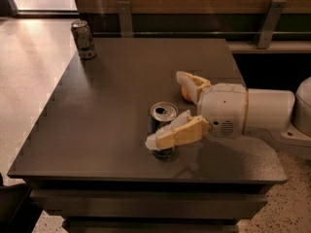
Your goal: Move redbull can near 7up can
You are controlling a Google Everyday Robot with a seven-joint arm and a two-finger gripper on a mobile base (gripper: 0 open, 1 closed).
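The redbull can (163, 113), slim with a shiny silver top, stands upright near the table's front middle. My gripper (164, 109) reaches in from the right and is open around it. One finger (190, 80) is behind the can and apart from it. The other finger (176, 134) crosses in front of the can's body and hides part of it. The 7up can (83, 39), greyish with dark markings, stands upright at the far left corner of the dark table (112, 106), well away from the gripper.
An orange fruit (185, 93) lies right of the redbull can, mostly hidden behind the far finger. The white arm (262, 113) lies over the table's right side. A wooden wall with metal brackets (125, 17) runs along the table's back edge.
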